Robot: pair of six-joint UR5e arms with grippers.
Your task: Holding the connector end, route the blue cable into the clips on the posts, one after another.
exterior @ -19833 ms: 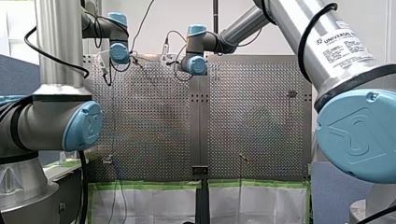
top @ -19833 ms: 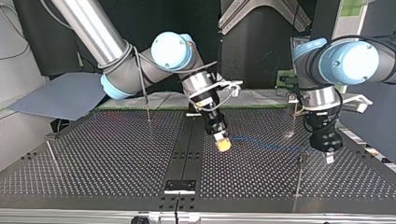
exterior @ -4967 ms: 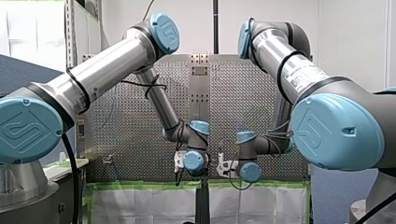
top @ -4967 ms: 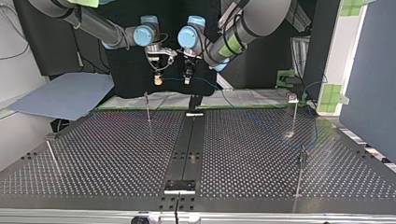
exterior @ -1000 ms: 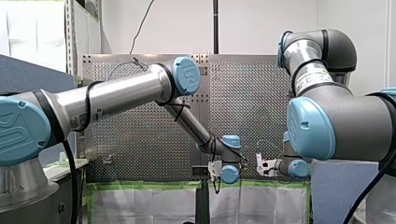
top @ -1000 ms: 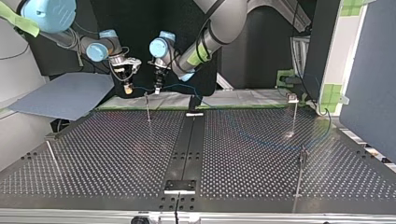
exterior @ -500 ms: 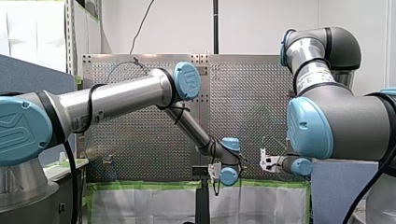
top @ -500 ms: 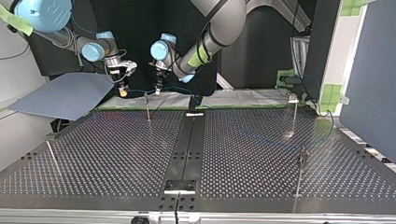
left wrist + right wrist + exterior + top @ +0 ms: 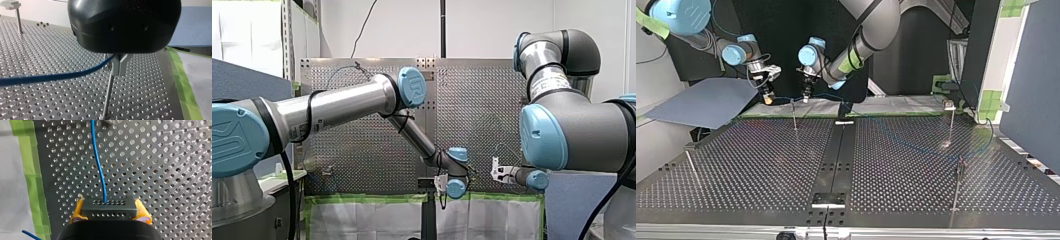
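In the right wrist view my right gripper is shut on a black connector block, with a yellow pad on either side. The blue cable leaves that block. In the top view my right gripper hangs just left of a thin post. My left gripper hangs just right of that post. The blue cable spans between them at about the height of the post's top. In the left wrist view my left gripper is shut on the blue cable, beside that post.
Another clip post stands at the top view's far right, one more near the front right, and a leaning post at the left. Slack cable lies across the perforated table. Green tape lines the table's edge.
My right gripper has carried the connector toward the top view's left, away from the post. My left gripper has hardly moved.
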